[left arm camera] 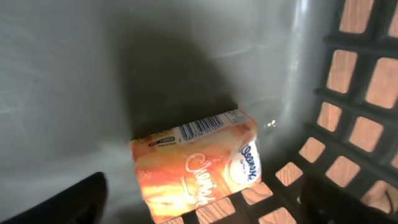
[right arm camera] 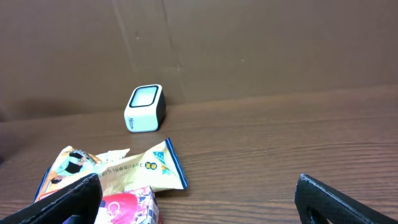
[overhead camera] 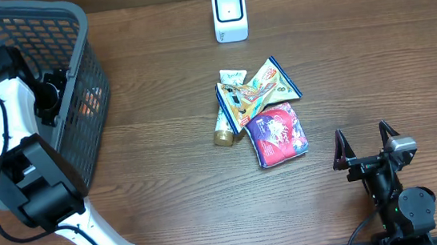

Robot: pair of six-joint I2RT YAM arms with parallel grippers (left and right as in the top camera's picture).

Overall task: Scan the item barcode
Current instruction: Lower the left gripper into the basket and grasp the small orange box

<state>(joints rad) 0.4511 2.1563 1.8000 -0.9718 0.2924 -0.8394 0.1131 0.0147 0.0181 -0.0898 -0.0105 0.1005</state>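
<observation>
**Orange tissue pack [left arm camera: 196,165] on the basket [overhead camera: 74,40] floor**

Your left claw [left arm camera: 208,202] hangs spread above the pack, which lies front label up, barcode on its side, and touches neither finger. Your right claw [overhead camera: 363,142] stands spread and empty near the table [overhead camera: 168,184] edge. The step is probably a pick or a drop-off here. Next, you need to face a barcode squarely to the white scanner [overhead camera: 230,14].

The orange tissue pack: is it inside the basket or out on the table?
Inside. The tissue pack lies on the basket floor, beside its lattice wall, barcode on its side.
</observation>
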